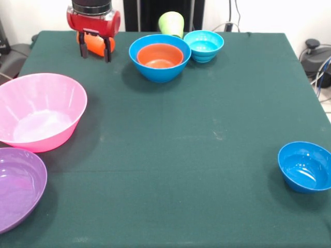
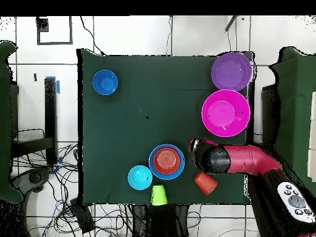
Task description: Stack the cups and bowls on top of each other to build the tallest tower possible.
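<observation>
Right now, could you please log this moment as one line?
end effector: open, just short of lying orange cup | orange bowl: nested in blue bowl | other bowls: separate | tower: barely begun

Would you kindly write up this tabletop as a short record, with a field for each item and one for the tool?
tool: open, hanging just short of the orange cup, fingers in front of it
orange cup: lying on its side near the table edge
lime green cup: at the table edge behind the medium blue bowl
medium blue bowl: small orange bowl nested inside
cyan bowl: beside the blue bowl
pink bowl: empty, upright
purple bowl: empty, next to pink
dark blue bowl: alone, far from the rest
</observation>
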